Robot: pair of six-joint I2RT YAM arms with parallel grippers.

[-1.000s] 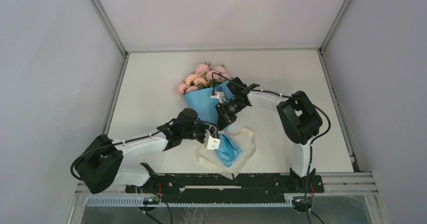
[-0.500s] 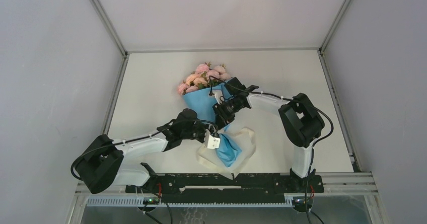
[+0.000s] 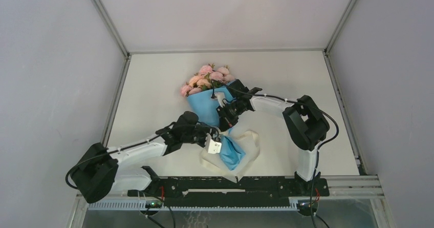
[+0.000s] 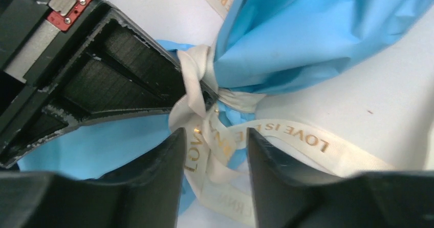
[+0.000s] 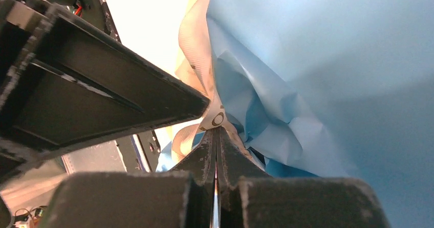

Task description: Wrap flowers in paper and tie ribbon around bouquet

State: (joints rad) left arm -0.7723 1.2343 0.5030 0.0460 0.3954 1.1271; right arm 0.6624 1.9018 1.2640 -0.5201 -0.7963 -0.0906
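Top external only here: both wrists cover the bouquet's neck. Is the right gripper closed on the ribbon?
Observer: Yes. In the right wrist view the right gripper is shut, with the ribbon pinched at its tips.
Operator: Left?
Observer: The left gripper is open; ribbon strands pass between its jaws, unpinched.
Operator: Ribbon round the paper?
Observer: Yes, it cinches the paper at the neck and crosses over itself there. I can't tell if the knot is finished.

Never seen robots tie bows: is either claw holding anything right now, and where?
The right gripper pinches the narrow cream-white lettered ribbon where it circles the neck of the light-blue paper bouquet. The left gripper is open, holding nothing.
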